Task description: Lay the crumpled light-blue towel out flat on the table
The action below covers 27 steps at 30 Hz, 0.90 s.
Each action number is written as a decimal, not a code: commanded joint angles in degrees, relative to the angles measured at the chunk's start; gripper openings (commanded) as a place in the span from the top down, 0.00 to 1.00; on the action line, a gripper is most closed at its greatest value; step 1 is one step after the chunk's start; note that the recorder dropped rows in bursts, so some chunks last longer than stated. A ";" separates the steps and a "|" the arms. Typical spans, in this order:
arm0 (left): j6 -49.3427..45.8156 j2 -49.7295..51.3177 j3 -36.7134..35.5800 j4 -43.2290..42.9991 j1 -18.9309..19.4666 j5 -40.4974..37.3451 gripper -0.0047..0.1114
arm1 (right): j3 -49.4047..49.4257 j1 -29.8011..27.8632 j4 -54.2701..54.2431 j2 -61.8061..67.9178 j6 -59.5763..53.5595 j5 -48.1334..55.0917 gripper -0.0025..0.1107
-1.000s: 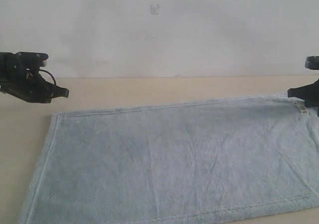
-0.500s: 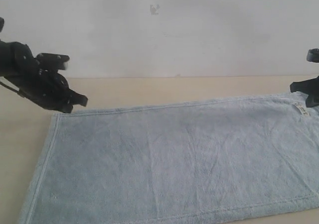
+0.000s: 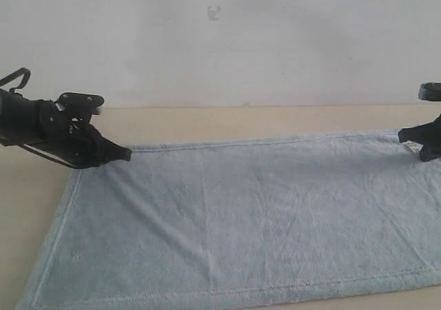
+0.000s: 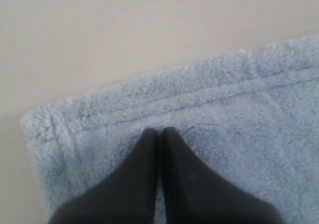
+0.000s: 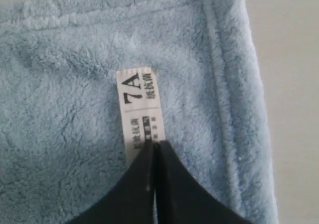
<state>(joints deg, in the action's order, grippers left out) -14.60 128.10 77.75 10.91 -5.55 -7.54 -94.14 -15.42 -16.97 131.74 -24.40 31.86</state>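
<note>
White wall (image 3: 275,41) behind; pale beige table (image 3: 207,120) runs the full width. Towel (image 3: 262,213) lies spread on it, nearly flat, with soft creases across the middle. Far hem sits near the table's back edge, a bare strip between. More bare table lies left of the slanting left hem. Right end of the towel runs out of the exterior view. Left gripper (image 4: 158,132) is over the far left corner, jaws pressed tip to tip; the tips seem to touch the pile, hard to tell. Right gripper (image 5: 155,145) has jaws likewise closed, tips at the white tag (image 5: 139,109) by the far right corner.
</note>
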 commanded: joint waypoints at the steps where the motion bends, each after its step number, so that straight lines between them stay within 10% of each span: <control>1: -0.03 4.65 1.63 0.25 0.57 2.35 0.93 | 0.11 -0.02 -0.91 -1.08 -0.65 -2.58 0.98; 16: 1.89 -7.45 8.52 0.92 2.14 -7.16 0.93 | 8.34 0.78 -18.59 -12.78 -4.05 2.39 0.98; 27: 19.88 -45.67 -32.82 1.98 2.14 11.53 0.93 | 56.85 12.51 -19.98 -50.94 -6.04 -38.02 0.98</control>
<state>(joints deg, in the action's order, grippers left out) 1.53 91.61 55.96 12.19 -3.21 -3.03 -46.36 -6.31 -36.53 90.20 -29.89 4.77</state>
